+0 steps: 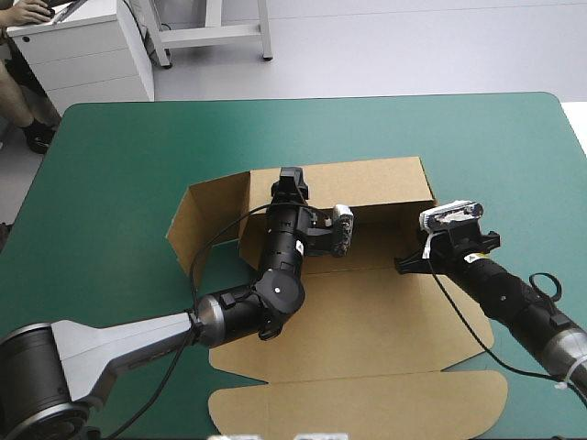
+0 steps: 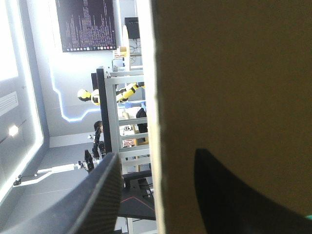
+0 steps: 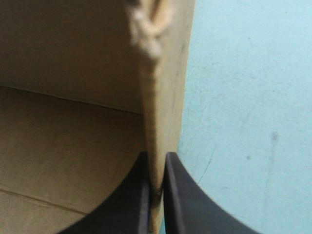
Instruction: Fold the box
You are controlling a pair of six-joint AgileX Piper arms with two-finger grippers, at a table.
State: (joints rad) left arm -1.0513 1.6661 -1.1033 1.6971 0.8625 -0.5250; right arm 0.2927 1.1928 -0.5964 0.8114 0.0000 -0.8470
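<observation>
The box (image 1: 367,312) sits mid-frame on the teal-green tabletop (image 1: 138,156), half built. The back wall (image 1: 367,188) is standing, a side flap (image 1: 206,215) is angled up at center left, and the lid part (image 1: 367,403) is flat toward the bottom of the frame. The left tool (image 2: 156,156) is up at the top edge of that back wall with its black fingers spread apart, one on each side of the board and not pinching. My guess is it's straddling the wall to steady it or line up a fold. The right tool (image 3: 156,156) is clamped almost fully closed on the side wall (image 3: 163,73) at center right, with box floor on one side and bare cover on the other. That looks like it's keeping the wall upright so it can be tucked. As for writing, I can't spot any print, logo or label anywhere on the board, it's just plain brown.
</observation>
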